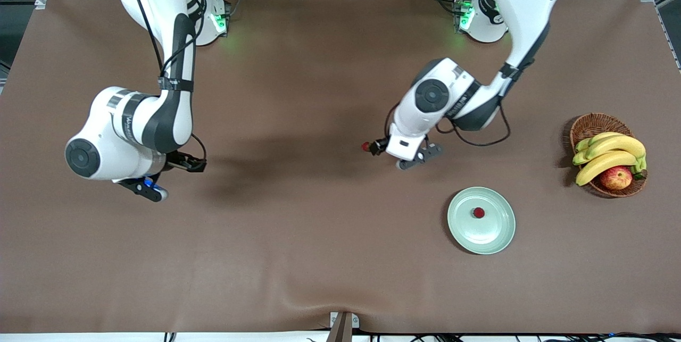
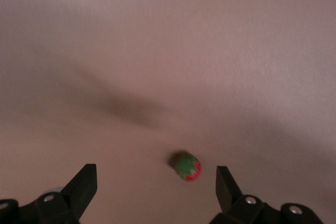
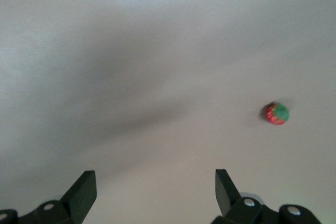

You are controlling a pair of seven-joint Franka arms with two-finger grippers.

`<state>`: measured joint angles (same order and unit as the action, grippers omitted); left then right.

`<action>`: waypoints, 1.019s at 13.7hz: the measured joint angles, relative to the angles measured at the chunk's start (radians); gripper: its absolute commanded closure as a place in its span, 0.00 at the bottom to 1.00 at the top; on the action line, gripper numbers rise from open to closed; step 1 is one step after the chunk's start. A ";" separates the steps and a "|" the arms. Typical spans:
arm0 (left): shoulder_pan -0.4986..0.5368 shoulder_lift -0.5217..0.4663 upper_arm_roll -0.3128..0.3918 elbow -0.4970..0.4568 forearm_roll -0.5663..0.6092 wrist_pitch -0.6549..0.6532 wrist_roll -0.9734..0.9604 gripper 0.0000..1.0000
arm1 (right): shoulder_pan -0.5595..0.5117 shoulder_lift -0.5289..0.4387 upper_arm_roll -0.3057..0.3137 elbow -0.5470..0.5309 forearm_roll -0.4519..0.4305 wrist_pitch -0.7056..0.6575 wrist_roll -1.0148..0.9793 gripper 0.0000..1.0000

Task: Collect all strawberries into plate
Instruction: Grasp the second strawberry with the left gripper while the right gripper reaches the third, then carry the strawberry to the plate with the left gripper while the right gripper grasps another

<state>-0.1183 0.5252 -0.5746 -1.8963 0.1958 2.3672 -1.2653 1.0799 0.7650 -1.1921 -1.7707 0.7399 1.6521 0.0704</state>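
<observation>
My left gripper is hanging over the middle of the bench, jaws standing apart with nothing between them. A strawberry is lying on the brown cloth well below my left fingertips. In the left wrist view that berry is seen in the gap between my two fingers, closer to one pad than the other, touching neither, green cap turned up toward the camera.

My right gripper is hanging over the bench toward the right arm's end, jaws apart too, holding nothing; this arm is moving. In the right wrist view a strawberry is lying on the cloth well clear of my right fingers, off to one side and not in line with the gap.

The plate is sitting near the front edge, toward the left arm's end, nearer the front camera than my left gripper. One strawberry is lying in it, a bit off centre. A basket with bananas and an apple is standing by the bench edge at the left arm's end.
</observation>
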 measured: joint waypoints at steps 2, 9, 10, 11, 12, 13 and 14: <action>-0.034 0.011 0.001 -0.013 0.000 0.049 -0.128 0.00 | 0.042 0.000 -0.036 -0.084 0.000 0.044 -0.078 0.00; -0.069 0.113 0.006 -0.012 0.253 0.138 -0.577 0.00 | 0.074 0.001 -0.111 -0.365 0.001 0.317 -0.444 0.00; -0.069 0.129 0.007 -0.007 0.298 0.142 -0.628 0.00 | 0.073 0.001 -0.113 -0.396 0.002 0.347 -0.473 0.00; -0.069 0.143 0.007 -0.003 0.324 0.143 -0.656 0.00 | 0.073 0.001 -0.114 -0.419 0.007 0.369 -0.491 0.00; -0.069 0.154 0.007 0.002 0.335 0.143 -0.664 0.00 | 0.073 0.001 -0.113 -0.436 0.019 0.388 -0.506 0.00; -0.069 0.163 0.007 0.006 0.338 0.143 -0.664 0.00 | 0.073 0.001 -0.109 -0.453 0.044 0.405 -0.528 0.00; -0.071 0.173 0.006 0.010 0.342 0.143 -0.664 0.00 | 0.072 0.001 -0.101 -0.473 0.082 0.424 -0.561 0.02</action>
<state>-0.1889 0.6980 -0.5683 -1.8867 0.5381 2.5107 -1.9289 1.1521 0.7663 -1.2930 -2.2439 0.8215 2.0765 -0.4908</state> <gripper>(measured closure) 0.000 0.000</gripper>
